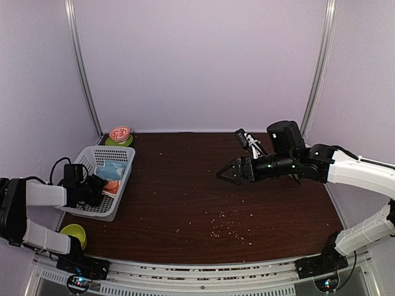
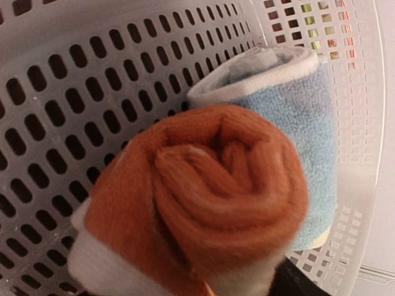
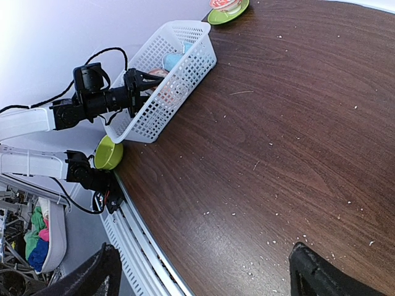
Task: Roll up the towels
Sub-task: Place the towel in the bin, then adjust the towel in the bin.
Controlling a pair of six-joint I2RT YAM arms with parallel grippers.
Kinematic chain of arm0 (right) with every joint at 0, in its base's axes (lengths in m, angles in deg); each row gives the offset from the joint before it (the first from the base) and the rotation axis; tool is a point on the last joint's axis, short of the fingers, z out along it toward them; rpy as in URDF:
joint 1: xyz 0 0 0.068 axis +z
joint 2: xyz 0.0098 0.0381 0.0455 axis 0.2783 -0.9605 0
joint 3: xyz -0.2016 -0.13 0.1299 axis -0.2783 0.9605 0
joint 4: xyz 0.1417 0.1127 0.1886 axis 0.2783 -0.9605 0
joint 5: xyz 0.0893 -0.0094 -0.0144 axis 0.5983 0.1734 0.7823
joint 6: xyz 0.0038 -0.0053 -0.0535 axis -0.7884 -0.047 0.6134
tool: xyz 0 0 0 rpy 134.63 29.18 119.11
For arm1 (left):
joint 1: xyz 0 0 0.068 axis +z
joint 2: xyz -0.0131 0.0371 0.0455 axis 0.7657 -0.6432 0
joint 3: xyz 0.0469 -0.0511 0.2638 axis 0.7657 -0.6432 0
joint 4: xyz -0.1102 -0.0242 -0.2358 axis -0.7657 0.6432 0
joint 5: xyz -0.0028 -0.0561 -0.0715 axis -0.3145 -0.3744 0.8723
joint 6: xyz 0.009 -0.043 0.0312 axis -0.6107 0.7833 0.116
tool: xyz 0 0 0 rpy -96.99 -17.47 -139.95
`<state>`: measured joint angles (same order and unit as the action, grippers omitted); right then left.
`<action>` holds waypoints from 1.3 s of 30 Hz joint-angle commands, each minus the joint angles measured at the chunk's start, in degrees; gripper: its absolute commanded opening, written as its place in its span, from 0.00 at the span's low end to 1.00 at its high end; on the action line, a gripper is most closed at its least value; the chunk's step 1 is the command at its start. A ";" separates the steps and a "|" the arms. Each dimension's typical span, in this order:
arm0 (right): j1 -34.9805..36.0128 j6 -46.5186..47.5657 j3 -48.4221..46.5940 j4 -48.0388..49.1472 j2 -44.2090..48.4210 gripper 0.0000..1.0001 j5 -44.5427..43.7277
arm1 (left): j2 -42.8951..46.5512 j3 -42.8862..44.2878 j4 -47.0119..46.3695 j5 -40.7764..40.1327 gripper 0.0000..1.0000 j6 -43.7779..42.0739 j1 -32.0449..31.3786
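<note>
Text, labels, brands, numbers: none can be read in any view.
Red-and-white patterned round dish [image 1: 120, 132] at the table's far left: its markings are too small to tell whether they are letters or only a pattern.

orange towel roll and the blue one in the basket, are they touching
Cannot tell. In the left wrist view the orange towel roll overlaps the blue towel roll, hiding any gap; the top view is too small.
</note>
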<state>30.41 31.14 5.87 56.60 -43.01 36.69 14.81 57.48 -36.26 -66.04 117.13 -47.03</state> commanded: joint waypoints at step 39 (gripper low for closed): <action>-1.57 2.28 -1.85 -0.49 -2.16 0.94 0.83 | -5.36 23.98 28.31 -9.04 0.33 -5.38 -6.10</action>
<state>29.40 32.65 5.22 56.19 -45.21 37.17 11.05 79.34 -6.62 -73.29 111.67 -52.93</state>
